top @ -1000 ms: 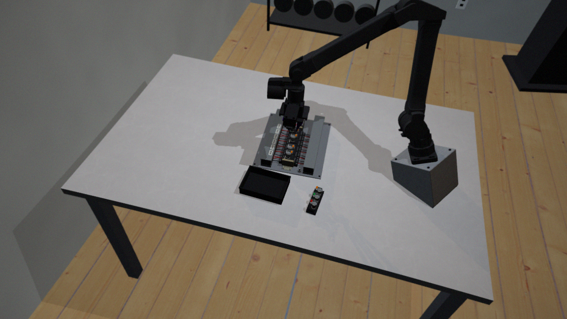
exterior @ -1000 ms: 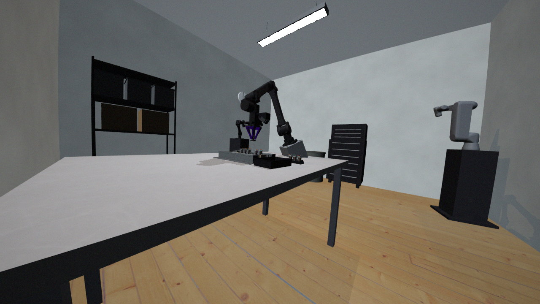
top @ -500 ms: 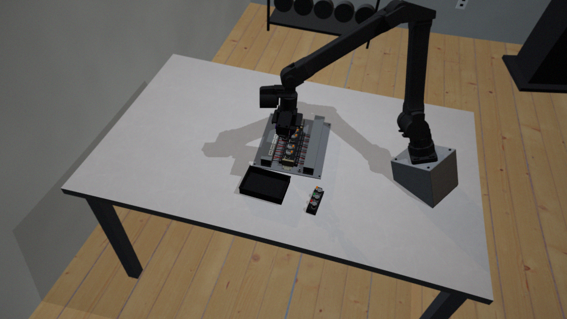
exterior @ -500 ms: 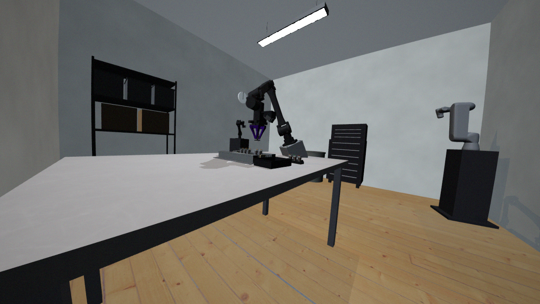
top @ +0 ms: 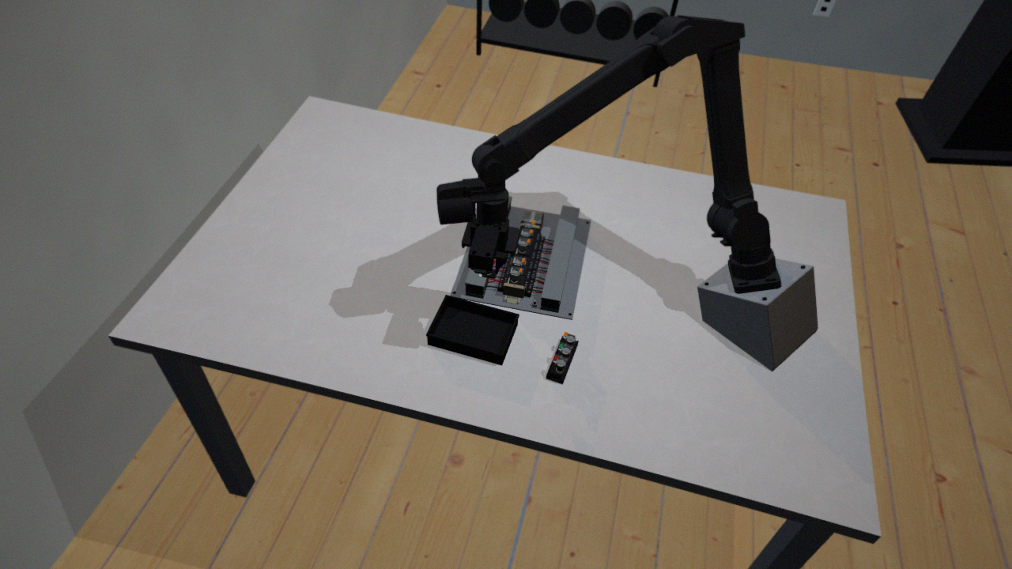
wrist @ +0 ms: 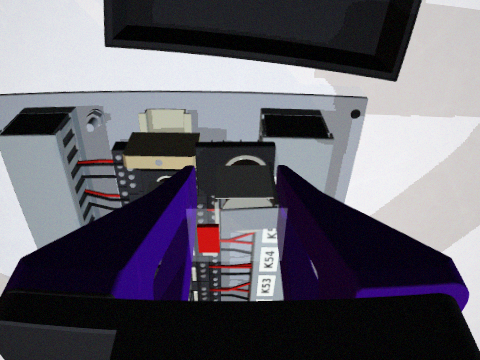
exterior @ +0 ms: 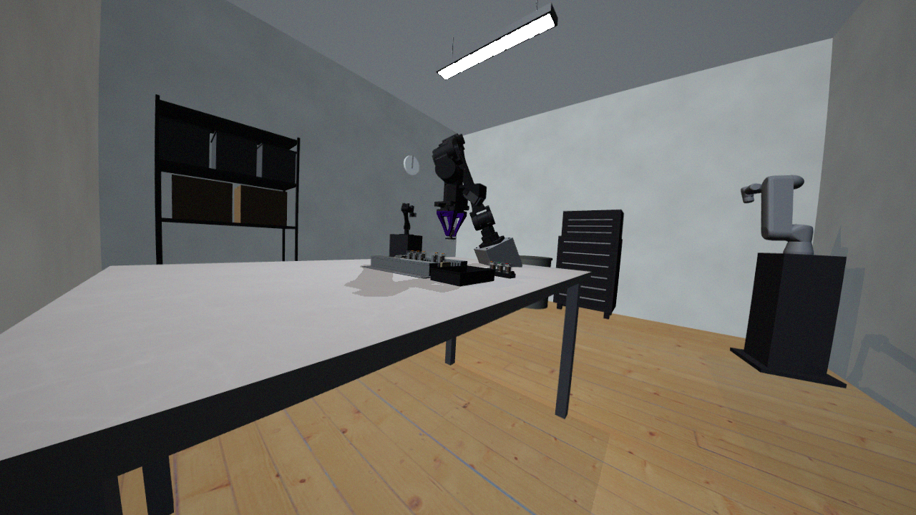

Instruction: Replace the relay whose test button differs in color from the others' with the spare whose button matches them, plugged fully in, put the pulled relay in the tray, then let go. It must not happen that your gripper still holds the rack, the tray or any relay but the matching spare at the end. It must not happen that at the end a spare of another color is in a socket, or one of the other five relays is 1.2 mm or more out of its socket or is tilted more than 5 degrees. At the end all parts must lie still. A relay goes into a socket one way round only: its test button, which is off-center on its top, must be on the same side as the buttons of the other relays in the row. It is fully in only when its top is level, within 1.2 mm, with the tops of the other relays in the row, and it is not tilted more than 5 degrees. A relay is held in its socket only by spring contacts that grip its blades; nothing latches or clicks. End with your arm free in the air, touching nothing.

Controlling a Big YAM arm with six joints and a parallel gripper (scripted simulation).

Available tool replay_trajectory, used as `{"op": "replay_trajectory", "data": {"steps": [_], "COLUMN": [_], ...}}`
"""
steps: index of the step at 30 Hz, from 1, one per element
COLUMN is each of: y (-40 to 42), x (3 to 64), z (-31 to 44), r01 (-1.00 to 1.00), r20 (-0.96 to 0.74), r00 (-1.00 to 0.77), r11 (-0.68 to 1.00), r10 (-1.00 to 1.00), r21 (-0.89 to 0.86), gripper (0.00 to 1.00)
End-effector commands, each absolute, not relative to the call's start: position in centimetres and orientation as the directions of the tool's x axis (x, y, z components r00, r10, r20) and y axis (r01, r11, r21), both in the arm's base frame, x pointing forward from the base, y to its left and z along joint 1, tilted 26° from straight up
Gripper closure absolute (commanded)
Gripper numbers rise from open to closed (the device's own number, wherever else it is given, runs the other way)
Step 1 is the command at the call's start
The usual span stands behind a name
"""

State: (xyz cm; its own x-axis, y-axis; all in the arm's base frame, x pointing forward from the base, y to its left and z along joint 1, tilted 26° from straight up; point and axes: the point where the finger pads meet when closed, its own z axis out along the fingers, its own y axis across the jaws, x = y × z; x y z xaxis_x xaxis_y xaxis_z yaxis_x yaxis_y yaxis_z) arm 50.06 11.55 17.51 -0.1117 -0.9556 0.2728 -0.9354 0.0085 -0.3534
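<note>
Red-buttoned relay, clear housing and black base (top: 485,272) (exterior: 450,237) (wrist: 247,182): off the board, between the fingertips.
Gripper with purple fingers (top: 486,270) (exterior: 451,235): clenched on that relay, in the air.
Black rectangular tray (top: 466,352) (exterior: 458,276) (wrist: 250,54): ahead of the hand, lower.
Risk, drop: early release would miss the tray.
Risk, knock: too low a carry could clip the tray wall.
Orange-buttoned spare relay (top: 568,337): beyond the tray, racked.

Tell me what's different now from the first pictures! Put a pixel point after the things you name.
The tool (top: 489,269) (exterior: 451,235) (wrist: 235,181) moved toward the tray (top: 465,352) (exterior: 451,278) (wrist: 240,51). It's holding the red-button relay (top: 485,273) (wrist: 240,220); I see no new grab or letting go. The tray and spare rack (top: 554,378) (exterior: 508,275) stayed put.
</note>
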Motion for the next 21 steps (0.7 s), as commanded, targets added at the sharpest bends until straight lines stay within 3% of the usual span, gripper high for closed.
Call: {"op": "replay_trajectory", "data": {"steps": [1,21], "y": [14.5,19.3], "x": [51.4,53.3], "z": [18.7,17.6], "r01": [-0.923,-0.925], "r20": [0.246,0.246], "r00": [-0.134,-0.134], "r11": [0.031,0.032], "r10": [-0.96,-0.96], "r21": [-0.383,-0.379], "gripper": [1.0,1.0]}}
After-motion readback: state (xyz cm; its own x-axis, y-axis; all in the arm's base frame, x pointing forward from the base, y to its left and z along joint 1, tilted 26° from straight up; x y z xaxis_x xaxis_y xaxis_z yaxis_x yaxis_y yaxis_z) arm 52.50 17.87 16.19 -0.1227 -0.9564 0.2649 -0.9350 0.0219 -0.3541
